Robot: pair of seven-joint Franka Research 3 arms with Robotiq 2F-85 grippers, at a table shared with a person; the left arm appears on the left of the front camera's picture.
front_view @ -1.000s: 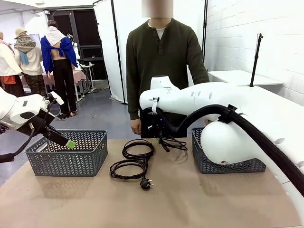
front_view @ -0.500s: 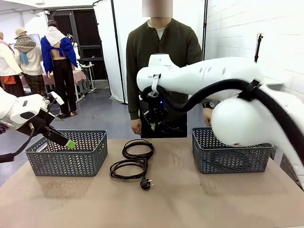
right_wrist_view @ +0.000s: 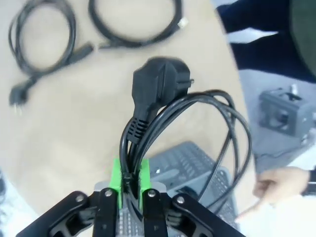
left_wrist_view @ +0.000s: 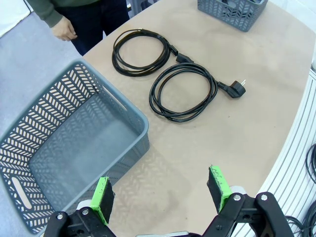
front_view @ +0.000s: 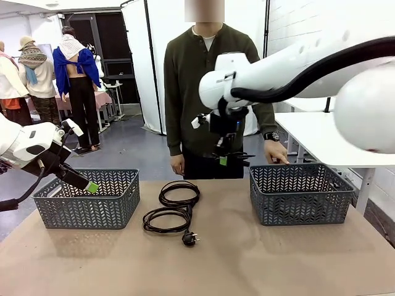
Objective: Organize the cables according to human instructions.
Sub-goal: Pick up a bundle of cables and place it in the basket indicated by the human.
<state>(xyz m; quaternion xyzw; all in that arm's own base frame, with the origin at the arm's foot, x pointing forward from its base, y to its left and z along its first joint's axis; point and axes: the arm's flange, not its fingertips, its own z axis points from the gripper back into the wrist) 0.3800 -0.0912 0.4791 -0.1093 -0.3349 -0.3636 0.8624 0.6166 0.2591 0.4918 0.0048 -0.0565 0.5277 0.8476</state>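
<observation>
Left gripper (left_wrist_view: 160,190): jaws spread wide, holding nothing, hovering above the left basket (front_view: 86,206).
Far cable (front_view: 162,196): coiled flat on the table (front_view: 247,259), mid-table, just right of the left basket.
Near cable (left_wrist_view: 154,94): coiled just beside the far one on its near side, with its plug lying toward the near edge.
Right gripper (right_wrist_view: 129,182): raised above the table in front of the person, pads pinching the held cable (right_wrist_view: 158,84), whose loops and plug hang from it.
Person's hand (front_view: 276,152): at the far rim of the right basket (front_view: 300,203), one finger pointing.
</observation>
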